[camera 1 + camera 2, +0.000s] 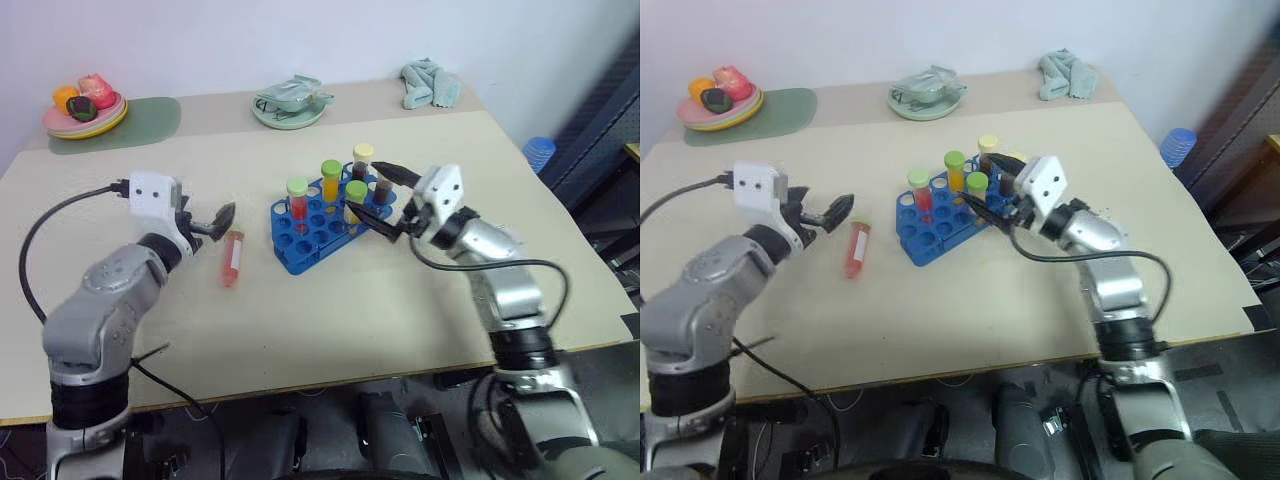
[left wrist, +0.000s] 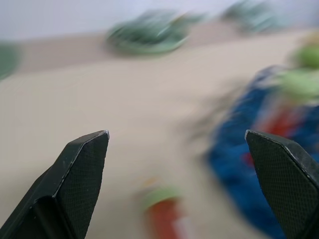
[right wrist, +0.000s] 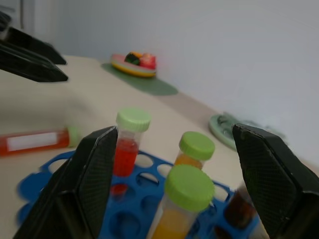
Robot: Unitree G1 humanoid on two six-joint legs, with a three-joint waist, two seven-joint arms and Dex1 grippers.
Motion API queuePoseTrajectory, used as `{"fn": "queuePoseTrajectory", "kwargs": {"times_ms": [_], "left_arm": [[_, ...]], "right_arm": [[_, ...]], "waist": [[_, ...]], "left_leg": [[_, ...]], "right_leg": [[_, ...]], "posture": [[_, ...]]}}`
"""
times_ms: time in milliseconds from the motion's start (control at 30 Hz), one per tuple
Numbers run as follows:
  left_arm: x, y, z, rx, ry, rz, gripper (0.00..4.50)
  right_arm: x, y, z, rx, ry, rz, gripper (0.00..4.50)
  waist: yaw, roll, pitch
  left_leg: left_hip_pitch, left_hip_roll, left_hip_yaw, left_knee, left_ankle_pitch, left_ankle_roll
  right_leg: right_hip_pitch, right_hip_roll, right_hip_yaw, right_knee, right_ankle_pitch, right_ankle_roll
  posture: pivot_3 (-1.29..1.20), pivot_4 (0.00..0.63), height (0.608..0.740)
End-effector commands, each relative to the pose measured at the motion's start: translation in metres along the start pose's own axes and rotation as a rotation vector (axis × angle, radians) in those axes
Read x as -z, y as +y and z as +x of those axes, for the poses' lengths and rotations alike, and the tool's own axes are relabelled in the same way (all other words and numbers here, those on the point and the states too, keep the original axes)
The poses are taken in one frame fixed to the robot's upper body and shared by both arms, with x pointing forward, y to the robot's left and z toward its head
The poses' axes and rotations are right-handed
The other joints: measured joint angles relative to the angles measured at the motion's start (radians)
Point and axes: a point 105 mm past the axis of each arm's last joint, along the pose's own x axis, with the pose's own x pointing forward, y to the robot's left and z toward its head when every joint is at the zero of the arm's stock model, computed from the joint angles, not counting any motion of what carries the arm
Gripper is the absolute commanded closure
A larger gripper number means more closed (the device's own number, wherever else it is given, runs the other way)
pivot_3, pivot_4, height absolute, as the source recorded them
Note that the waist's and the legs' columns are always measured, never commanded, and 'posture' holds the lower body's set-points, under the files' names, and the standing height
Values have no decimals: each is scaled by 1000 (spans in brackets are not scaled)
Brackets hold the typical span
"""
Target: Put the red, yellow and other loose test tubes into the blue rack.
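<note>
— Nearest the camera?
— Both arms. Left gripper (image 1: 215, 222) gapes wide, empty; just past its fingertips lies one loose red-filled test tube with a green cap (image 1: 232, 257), flat on the beige tabletop (image 1: 330, 320).
— And the right?
— Right gripper (image 1: 372, 195) partly open, holding nothing, its fingers at the blue plastic tube rack (image 1: 312, 232). Five tubes stand upright there — three green-capped, one yellow-capped (image 1: 362, 155), one dark-filled (image 1: 383, 190) between the fingers.
— Farther off?
— One plate of toy food (image 1: 85, 108) on a green mat (image 1: 140, 122), one green dish (image 1: 290, 102), one crumpled teal cloth (image 1: 429, 82).
</note>
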Motion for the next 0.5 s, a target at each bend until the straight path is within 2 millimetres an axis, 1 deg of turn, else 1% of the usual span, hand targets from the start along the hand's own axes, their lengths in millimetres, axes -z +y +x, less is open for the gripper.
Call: {"fn": "queuePoseTrajectory", "kwargs": {"times_ms": [33, 100, 167, 233, 300, 367, 433, 500], "left_arm": [[-9, 7, 4, -45, 155, -59, 0], [-10, 11, 10, -78, 267, -103, 0], [-8, 13, 16, -84, 342, -135, 0], [-5, 15, 26, -87, 411, -165, 0], [-3, 14, 33, -81, 459, -178, 0], [3, 13, 39, -83, 526, -179, 0], [9, 13, 42, -93, 590, -179, 0], [11, 15, 44, -109, 620, -178, 0]], "right_arm": [[-31, 5, -25, -171, 54, -4, 799], [-38, 7, -38, -252, 129, -7, 799], [-44, 6, -42, -291, 151, -7, 799], [-47, 2, -42, -300, 166, -10, 799], [-49, 0, -42, -304, 174, -18, 799], [-49, 0, -41, -306, 177, -26, 799], [-48, 0, -40, -308, 182, -31, 799], [-48, 1, -40, -307, 183, -36, 799]], "waist": [[3, -2, 1], [2, -3, 1], [-3, -4, 2], [-10, -4, 2], [-9, -5, 2], [-3, -5, 2], [0, -7, 3], [1, -7, 4]], "left_leg": [[0, 0, -1, 0, 0, 0], [0, -1, -1, 0, -1, 1], [0, -1, -1, 0, -1, 1], [1, 0, 0, -1, -1, 1], [1, 0, 0, -1, -1, -2], [1, 0, 0, -1, -1, -2], [1, 0, -1, -1, -1, -2], [0, 0, -1, -1, -1, -2]], "right_leg": [[0, 0, -1, -1, 0, 0], [1, 0, -1, -2, 0, 0], [1, -1, -2, -2, 0, 1], [0, -2, -1, -2, 0, 1], [-1, -2, 0, 0, 0, 0], [-1, -2, 0, 0, 0, 0], [-1, -2, -1, 0, 0, 0], [-2, -3, -1, 0, 0, 0]], "posture": [[0, 150, 740], [0, 150, 740], [0, 150, 740], [0, 150, 740], [0, 150, 740], [0, 150, 740], [0, 150, 740], [0, 150, 740]]}}
